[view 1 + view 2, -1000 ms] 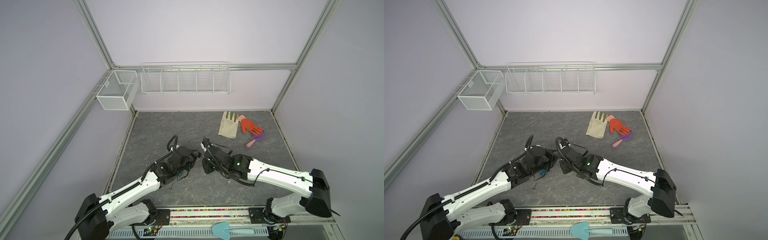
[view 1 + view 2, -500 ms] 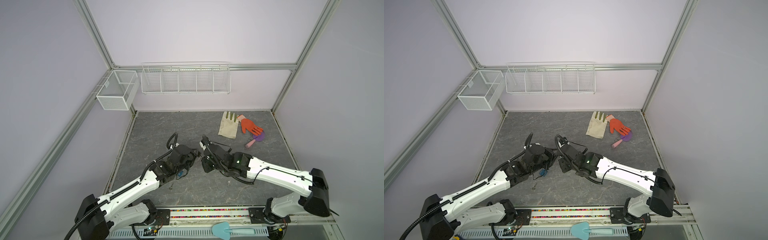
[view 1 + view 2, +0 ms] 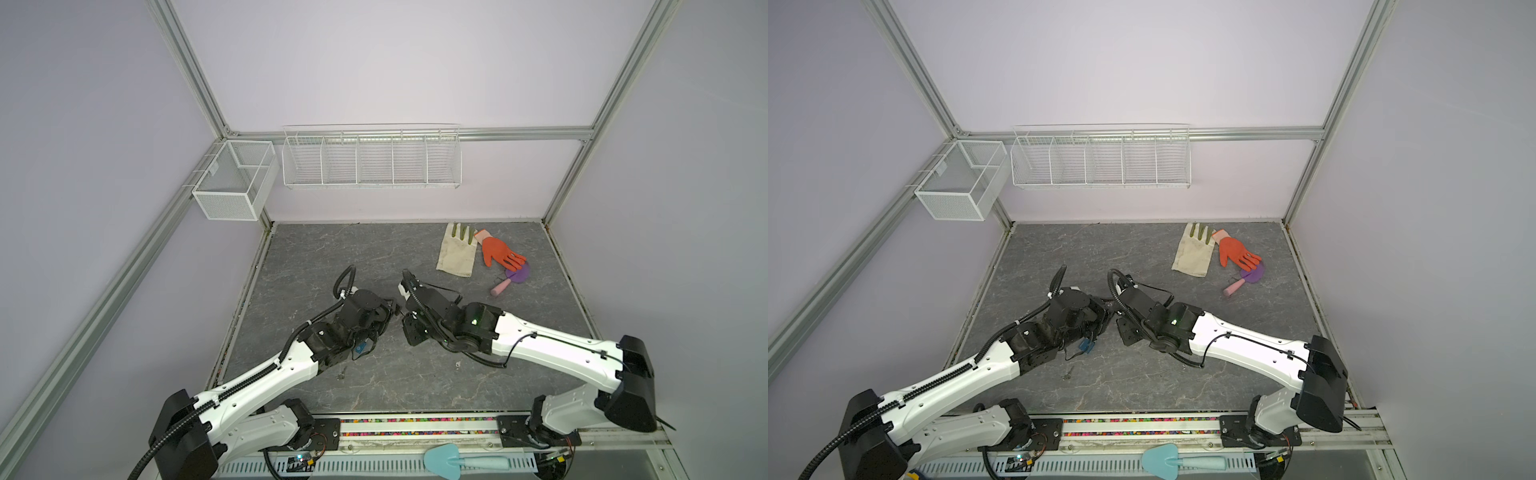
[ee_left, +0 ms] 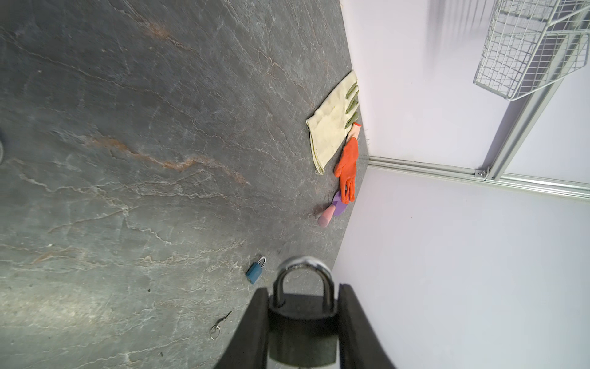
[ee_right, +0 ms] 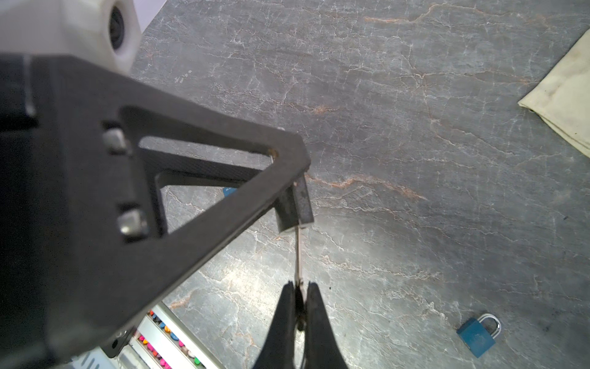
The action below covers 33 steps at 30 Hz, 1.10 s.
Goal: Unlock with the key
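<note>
A dark padlock (image 4: 301, 322) with a silver shackle is clamped between the fingers of my left gripper (image 4: 303, 289), which is shut on its body. My right gripper (image 5: 300, 284) is shut on a thin metal key (image 5: 298, 255). The key's blade runs straight from my fingertips to the underside of the padlock (image 5: 295, 204), and its tip meets the lock there. In both top views the left gripper (image 3: 392, 309) and the right gripper (image 3: 407, 318) stand tip to tip above the middle of the table, and the lock and key are hidden between them.
A small blue padlock (image 4: 255, 271) and a loose key on a ring (image 4: 218, 324) lie on the grey table. A cream glove (image 3: 455, 253), an orange glove (image 3: 496, 253) and a purple-pink brush (image 3: 513, 278) lie at the back right. Wire baskets (image 3: 370, 162) hang on the back wall.
Both grippers have risen very slightly while staying tip to tip. Both grips are unchanged.
</note>
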{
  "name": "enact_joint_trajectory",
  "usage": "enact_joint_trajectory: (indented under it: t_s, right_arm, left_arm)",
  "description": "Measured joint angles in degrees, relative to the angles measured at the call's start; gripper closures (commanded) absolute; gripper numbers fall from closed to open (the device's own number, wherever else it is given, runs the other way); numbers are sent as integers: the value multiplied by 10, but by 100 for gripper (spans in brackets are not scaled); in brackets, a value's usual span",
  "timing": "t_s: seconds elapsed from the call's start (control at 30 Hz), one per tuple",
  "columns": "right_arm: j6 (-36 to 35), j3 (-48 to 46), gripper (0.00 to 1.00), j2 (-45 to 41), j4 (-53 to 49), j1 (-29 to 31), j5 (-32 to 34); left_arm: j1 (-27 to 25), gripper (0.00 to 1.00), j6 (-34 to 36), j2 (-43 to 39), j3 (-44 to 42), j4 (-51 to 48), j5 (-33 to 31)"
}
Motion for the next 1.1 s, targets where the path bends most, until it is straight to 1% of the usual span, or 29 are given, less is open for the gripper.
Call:
enact_joint_trajectory:
  t_s: [0.1,0.27,0.37,0.5,0.67,0.77,0.9,1.1]
  right_arm:
    - [5,2,94,0,1,-4,-9]
    - [33,2,94,-5,8,-28,-65]
    - [41,2,93,-11,9,-33,-75]
    - [32,2,93,-13,9,-29,-67]
    - [-7,4,94,-13,-2,-3,-12]
    - [-27,4,94,-13,-2,2,7]
    - [-42,4,93,-13,-1,3,11]
    - [-40,11,94,-13,-5,5,1]
  left_arm:
    - [-1,99,6,-2,0,0,-4]
    - [-3,100,17,-2,1,4,-12]
    - [-3,100,21,-2,1,14,-10]
    - [-3,100,21,-3,1,19,-8]
    - [-5,100,21,-9,1,17,-4]
    - [-5,100,21,-15,0,16,-4]
    - [1,100,21,-21,0,12,5]
    - [14,100,21,-25,1,6,24]
